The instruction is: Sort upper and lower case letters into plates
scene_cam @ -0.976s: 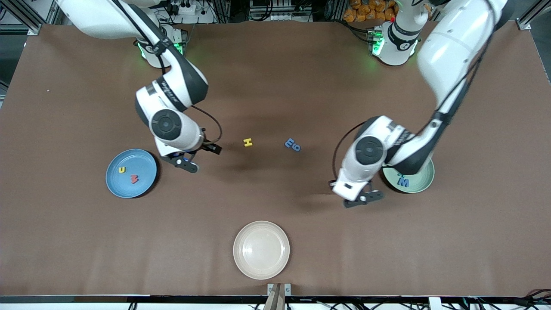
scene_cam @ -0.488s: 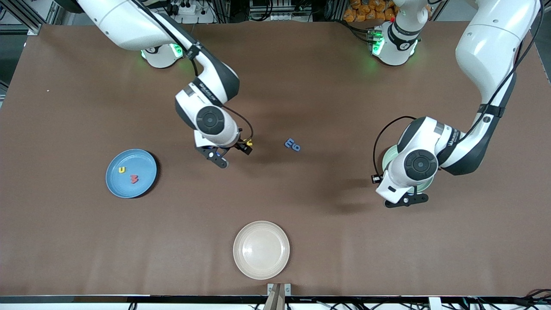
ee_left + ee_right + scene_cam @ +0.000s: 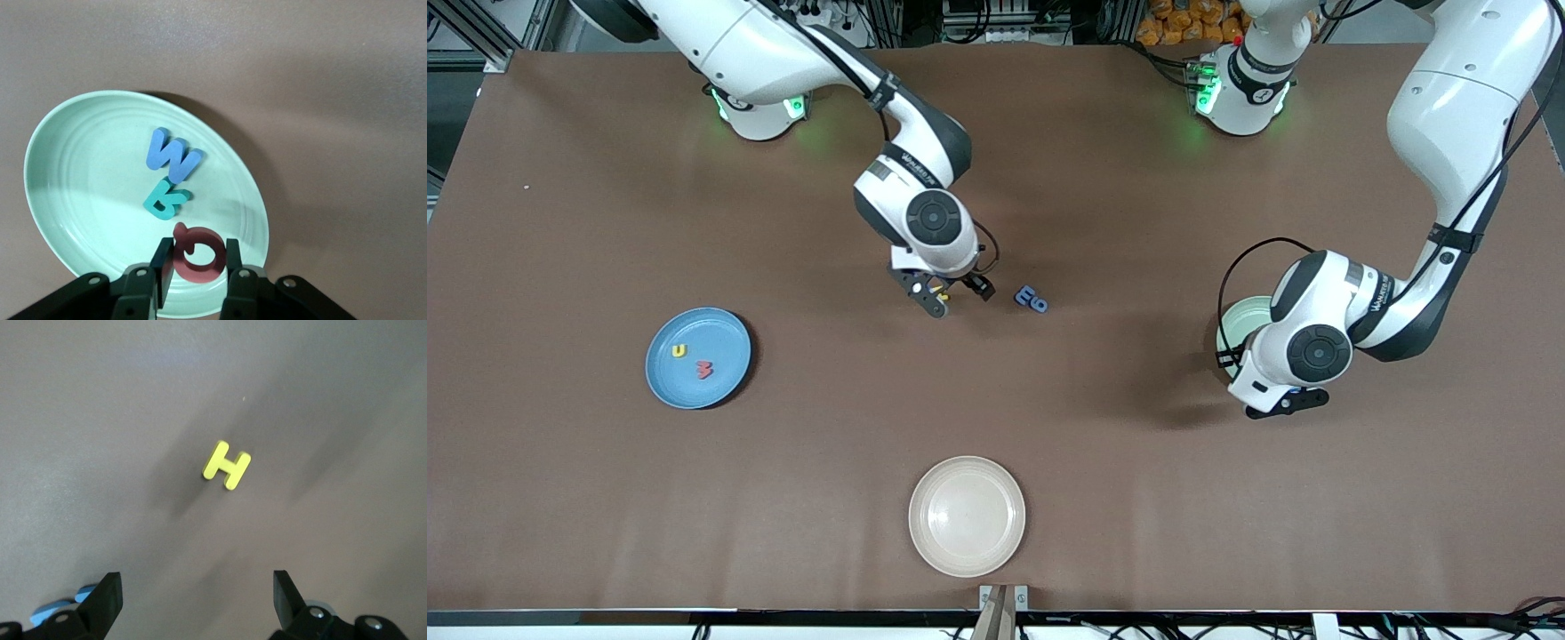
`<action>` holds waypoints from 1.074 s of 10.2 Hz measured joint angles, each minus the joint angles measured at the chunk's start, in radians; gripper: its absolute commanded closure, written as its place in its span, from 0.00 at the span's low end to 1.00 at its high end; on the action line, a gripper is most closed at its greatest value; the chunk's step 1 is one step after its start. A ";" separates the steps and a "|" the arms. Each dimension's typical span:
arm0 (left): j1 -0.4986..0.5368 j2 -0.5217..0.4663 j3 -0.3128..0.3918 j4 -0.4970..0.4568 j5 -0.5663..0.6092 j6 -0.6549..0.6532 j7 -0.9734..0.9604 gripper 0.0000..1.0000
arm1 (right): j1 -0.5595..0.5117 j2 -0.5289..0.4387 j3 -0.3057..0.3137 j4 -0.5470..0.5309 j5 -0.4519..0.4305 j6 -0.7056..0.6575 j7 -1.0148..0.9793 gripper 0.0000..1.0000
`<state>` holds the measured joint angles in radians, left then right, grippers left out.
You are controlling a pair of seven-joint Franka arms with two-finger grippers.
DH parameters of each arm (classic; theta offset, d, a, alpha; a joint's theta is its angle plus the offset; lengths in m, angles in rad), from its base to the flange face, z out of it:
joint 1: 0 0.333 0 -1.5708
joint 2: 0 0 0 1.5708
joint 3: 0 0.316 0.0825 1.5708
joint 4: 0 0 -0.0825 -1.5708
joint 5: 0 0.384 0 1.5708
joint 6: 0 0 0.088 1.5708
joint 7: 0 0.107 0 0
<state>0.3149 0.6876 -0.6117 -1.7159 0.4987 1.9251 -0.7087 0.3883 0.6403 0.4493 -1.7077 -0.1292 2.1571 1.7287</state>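
My left gripper (image 3: 197, 257) is shut on a red ring-shaped letter (image 3: 200, 275), held over the edge of the mint green plate (image 3: 80, 173). In that plate lie a blue W (image 3: 172, 157) and a teal R (image 3: 163, 200). In the front view the left gripper (image 3: 1285, 403) covers most of this plate (image 3: 1238, 322). My right gripper (image 3: 197, 587) hangs open above a yellow H (image 3: 227, 465) on the bare table. The blue plate (image 3: 694, 329) holds a small yellow letter (image 3: 679, 350) and a red letter (image 3: 704, 369). Two blue letters (image 3: 1032, 299) lie beside the right gripper (image 3: 951, 300).
A cream plate (image 3: 967, 516) with nothing in it sits near the table edge closest to the front camera. Brown tabletop stretches between the plates.
The right arm has swung from beside the blue plate to over the yellow H. The left arm carried the red letter toward its own end of the table, over the mint plate.
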 measured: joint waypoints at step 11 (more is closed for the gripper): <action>0.036 0.017 -0.002 -0.020 0.000 0.002 0.038 0.00 | 0.283 0.176 -0.224 0.197 -0.004 0.097 0.401 0.00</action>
<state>0.3511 0.7050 -0.6138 -1.7364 0.4987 1.9268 -0.6710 0.6718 0.8159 0.2255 -1.5111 -0.1335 2.2537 2.1292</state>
